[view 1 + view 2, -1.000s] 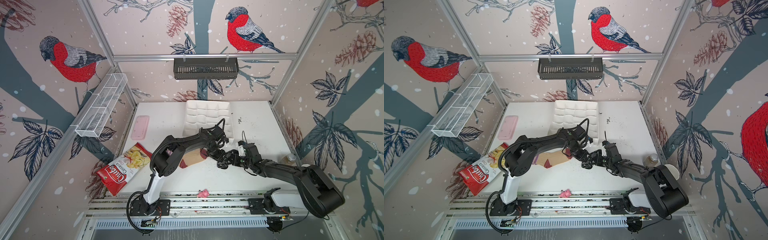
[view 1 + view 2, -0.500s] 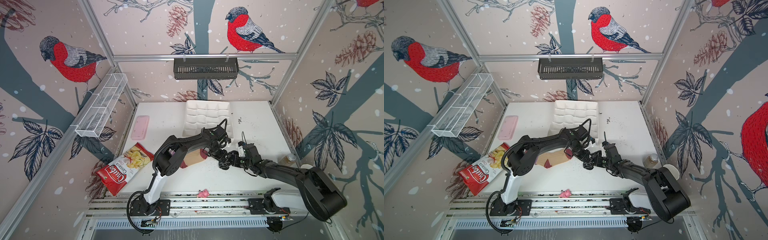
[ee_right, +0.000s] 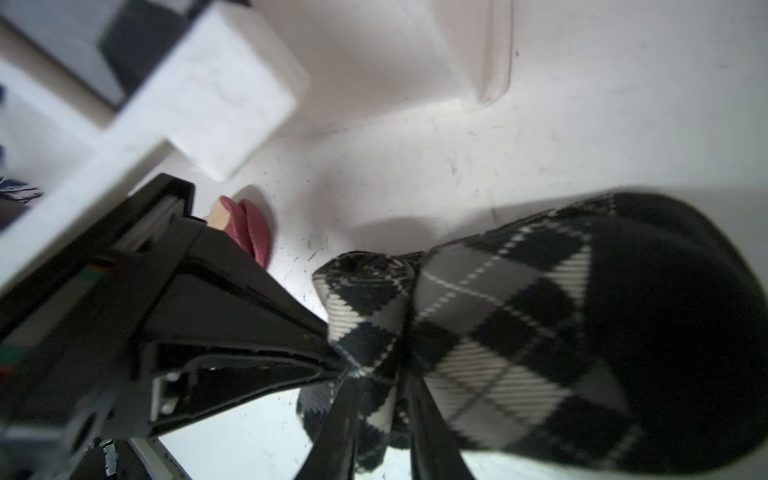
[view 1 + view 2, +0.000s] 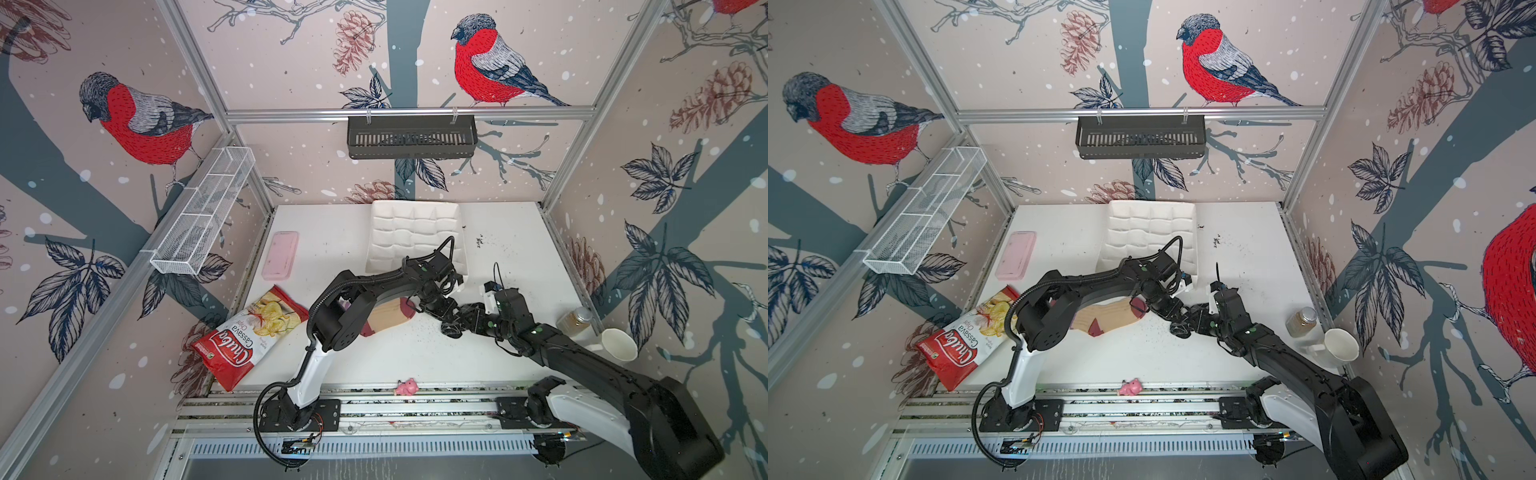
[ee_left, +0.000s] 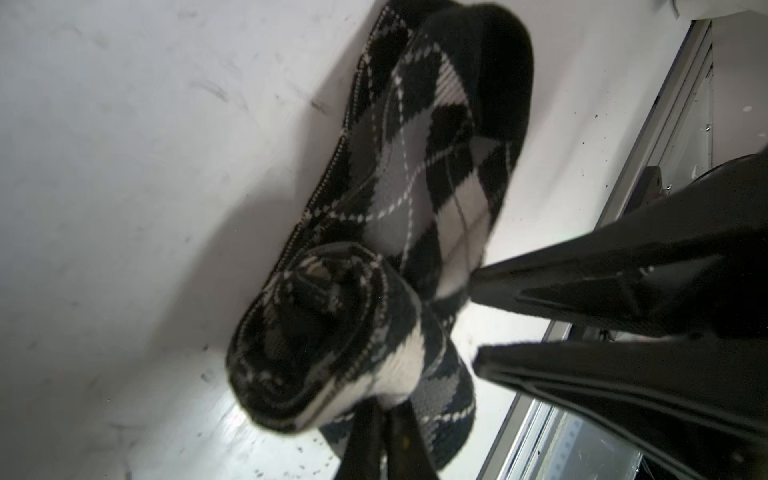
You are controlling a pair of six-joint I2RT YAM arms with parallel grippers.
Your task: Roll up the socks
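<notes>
The black-grey-white argyle sock (image 5: 419,166) lies on the white table, one end wound into a roll (image 5: 316,332). My left gripper (image 5: 384,409) is shut on the roll's outer layer. My right gripper (image 3: 379,380) stands open, astride the sock beside the roll, fabric lying between its fingers (image 3: 428,432). In both top views the two grippers meet over this sock (image 4: 451,330) (image 4: 1179,330), which they mostly hide. The tan sock (image 4: 386,318) (image 4: 1113,313) with the maroon toe (image 3: 249,226) lies flat under the left arm.
A red chips bag (image 4: 249,336) lies at the front left, a pink case (image 4: 280,254) behind it. A white compartment tray (image 4: 415,232) sits at the back, close to the left wrist. A jar (image 4: 575,320) and white mug (image 4: 619,344) stand right, a pink toy (image 4: 406,387) in front.
The right gripper's jaws have spread apart on the argyle sock. The right arm's elbow has swung out to the front right; the left arm stays almost where it was, and the left gripper keeps its grip on the roll.
</notes>
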